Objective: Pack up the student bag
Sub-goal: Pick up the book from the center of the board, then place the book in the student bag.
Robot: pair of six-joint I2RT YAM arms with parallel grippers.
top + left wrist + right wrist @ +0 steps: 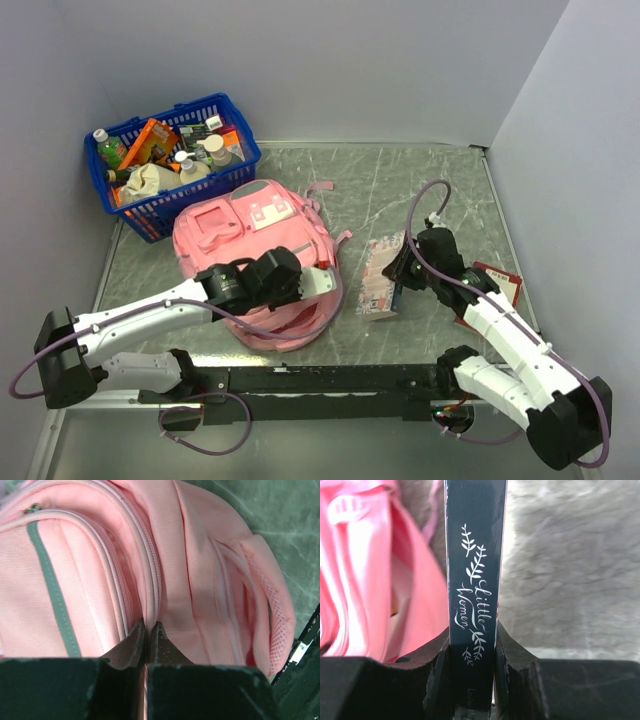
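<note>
Your left gripper (147, 634) is sitting closed, its tips touching a zip seam of the large soft pink fabric backpack (245, 235). You cannot tell whether any fabric is caught between them. Your right gripper (473, 630) is clamping a dark-blue-spined "Little Women" book (475, 555) just right of the backpack, which is lying flat, with its front pockets and grey stripe facing up.

On the table (400, 180), the basket (190, 205) lies at eleven o'clock of the student bag (250, 235), just beside it; the book (378, 275) at three o'clock, a flat item (505, 285) beyond
</note>
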